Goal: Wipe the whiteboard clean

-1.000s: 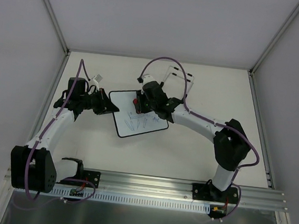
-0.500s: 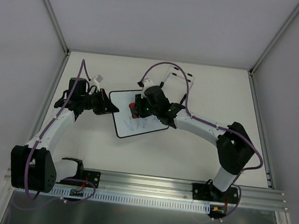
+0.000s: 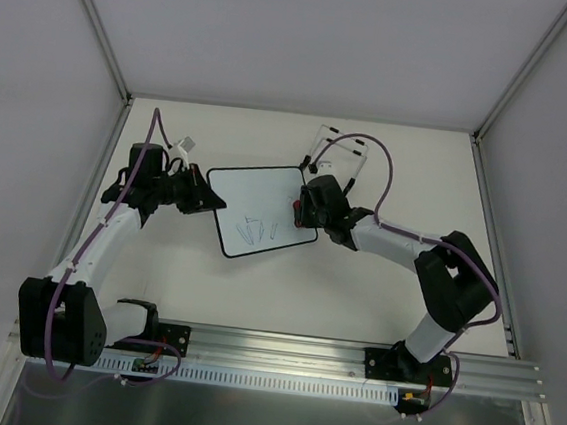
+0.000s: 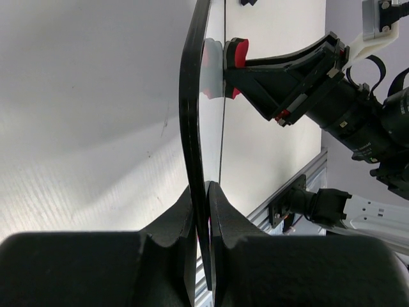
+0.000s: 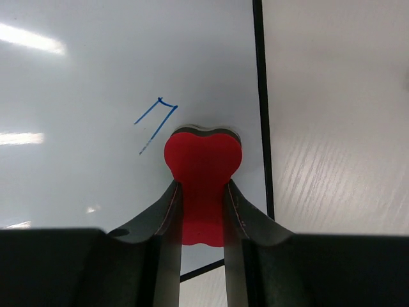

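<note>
Bright, even light from above, shadows faint — glare streaks on the whiteboard [image 5: 96,77]; the close fingers [image 5: 153,256] look soft.

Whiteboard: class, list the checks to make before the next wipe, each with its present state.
1. Left gripper shut on the whiteboard edge: ok.
2. Right gripper shut on the red eraser: ok.
3. Eraser against the board face: ok, by the left wrist view.
4. Blue marker strokes cleared: not ok.
5. Eraser over the strokes: not ok; it sits beside them, near the board's frame.
</note>
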Motion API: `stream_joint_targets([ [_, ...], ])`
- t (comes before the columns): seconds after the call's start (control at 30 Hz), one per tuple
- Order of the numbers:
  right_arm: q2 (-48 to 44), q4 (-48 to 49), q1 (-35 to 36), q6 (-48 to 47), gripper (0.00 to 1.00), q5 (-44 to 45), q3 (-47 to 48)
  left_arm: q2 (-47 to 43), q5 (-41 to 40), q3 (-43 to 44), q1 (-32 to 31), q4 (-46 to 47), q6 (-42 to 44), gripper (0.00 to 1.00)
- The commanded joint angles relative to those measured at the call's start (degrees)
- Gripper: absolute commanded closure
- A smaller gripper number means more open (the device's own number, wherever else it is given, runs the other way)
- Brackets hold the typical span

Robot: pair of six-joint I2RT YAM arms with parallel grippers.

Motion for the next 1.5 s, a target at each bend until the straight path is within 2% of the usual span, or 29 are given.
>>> stream_joint_targets([
  [0.0,3.9,-3.6,6.2,-2.1,1.00,-2.7,2.3,-1.2,0.7,2.0,-1.7,2.5,4.6,1.00],
  [0.27,4.8,-3.5,15.5,-2.8,1.00,-12.6,12.7,-1.2,0.1,1.7,-1.7,2.5,3.9,1.00],
  [0.47,4.7,-3.4,18.5,-3.4,1.00,-16.4,13.7,-1.3,-0.4,1.5,-1.7,2.4,3.8,1.00],
  [0.67,4.2,-2.8,16.5,-2.2,1.00,-11.0,8.5,-1.4,0.0,1.2,-1.7,2.5,3.6,1.00],
  [0.87,2.2,2.8,8.0,1.2,1.00,-3.1,-2.5,-2.1,0.6,0.2,-1.7,2.5,3.1,1.00],
  [1.03,1.6,6.5,4.8,0.7,1.00,1.0,-8.3,-1.9,1.6,-0.1,-1.7,2.5,2.7,1.00],
  [1.27,2.4,9.7,3.8,0.1,1.00,-0.9,-7.6,-2.1,2.1,-0.7,-1.7,2.5,2.1,1.00],
  [1.47,-1.9,8.9,6.7,-2.3,1.00,-1.3,-2.8,-2.4,1.0,-1.6,-1.7,2.5,2.8,1.00],
])
